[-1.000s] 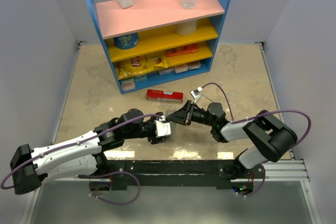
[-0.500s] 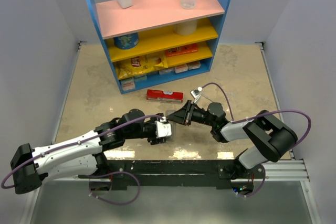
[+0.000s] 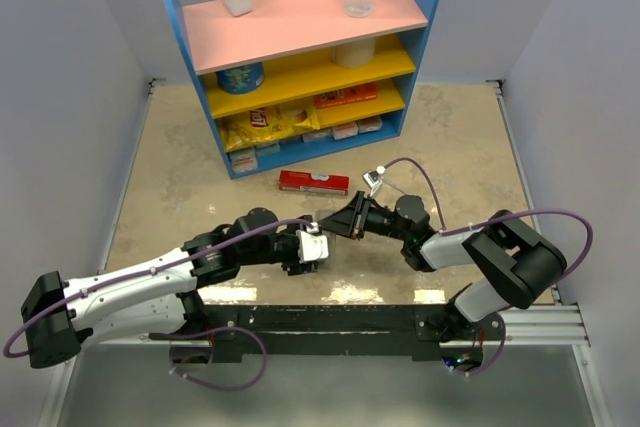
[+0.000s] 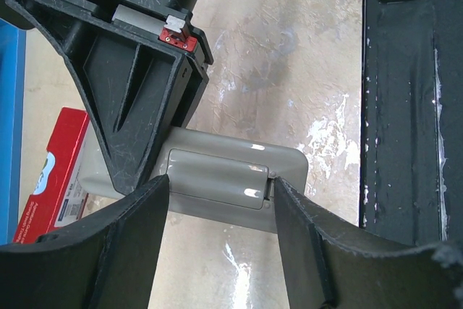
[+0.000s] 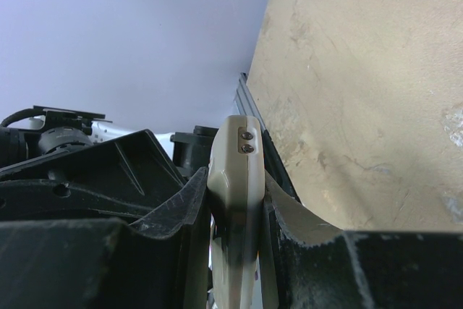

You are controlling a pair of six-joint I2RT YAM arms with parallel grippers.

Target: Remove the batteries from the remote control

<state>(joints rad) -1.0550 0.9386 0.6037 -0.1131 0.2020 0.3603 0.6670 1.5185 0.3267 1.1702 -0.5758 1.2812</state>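
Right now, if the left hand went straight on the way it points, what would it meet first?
The remote control, its pale face right ahead of the left hand, clamped in the right hand. They may be touching; depth is unclear.

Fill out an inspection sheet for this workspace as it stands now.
Surface: beige marbled table, pale worn patches.
Job's things: remote control clamped edge-on in the right hand; its back cover looks shut; batteries: nothing seen.
Clutter: red box lying flat on the table beyond the hands.
Hands: right hand shut on the remote control; left hand open, its fingers on either side of the cover.
Cables: purple cables run along both arms.
Surroundings: blue shelf unit with bottles and packets at the back; grey walls.
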